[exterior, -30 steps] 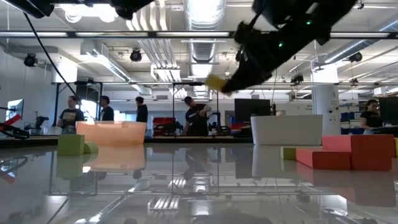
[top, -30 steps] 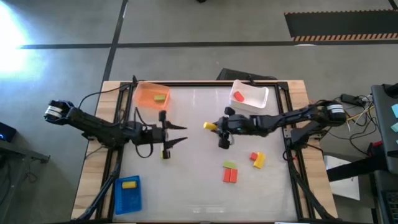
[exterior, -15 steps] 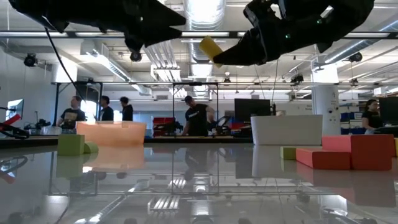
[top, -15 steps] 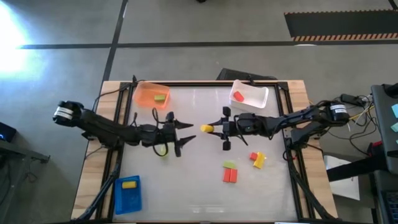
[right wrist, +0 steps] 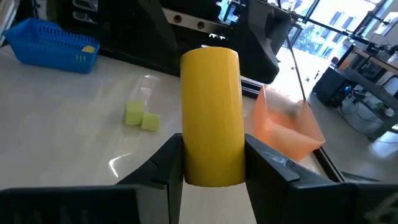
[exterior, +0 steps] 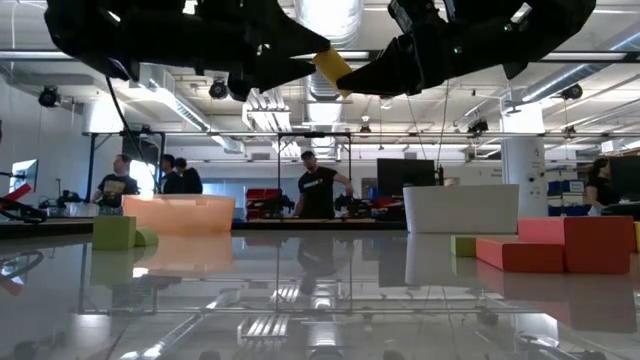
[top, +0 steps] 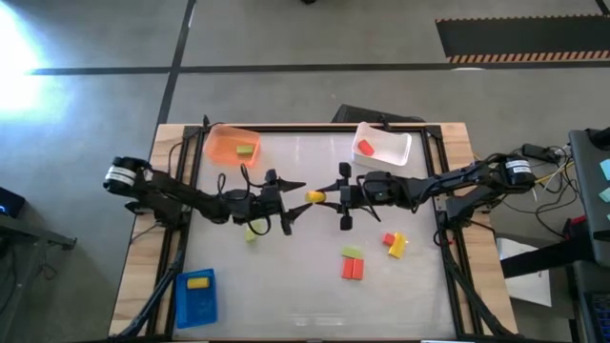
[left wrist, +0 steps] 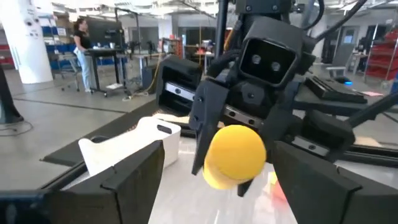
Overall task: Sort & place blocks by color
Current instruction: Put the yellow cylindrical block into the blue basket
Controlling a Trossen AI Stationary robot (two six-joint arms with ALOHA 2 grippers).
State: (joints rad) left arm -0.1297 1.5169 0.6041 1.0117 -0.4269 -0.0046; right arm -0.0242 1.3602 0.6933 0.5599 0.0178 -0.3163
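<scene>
Right gripper is raised over mid-table, fingers pinched on a yellow block whose free end juts toward the left arm; in the right wrist view the block stands clamped between both dark fingers. Left gripper faces it with fingers spread, tips just short of the block; the left wrist view shows the block's rounded yellow end between the left arm's own open fingers. In the low view the block is held well above the table surface, between the two arms. Table has open surface along the near edge and between the blue tray and the red and green blocks. Another red and yellow pair lies near the right edge. A light green block lies under the left arm. The orange tray, holding a green block, and the white tray, holding a red block, sit at the far edge; the blue tray, in the near left corner, holds a yellow block
</scene>
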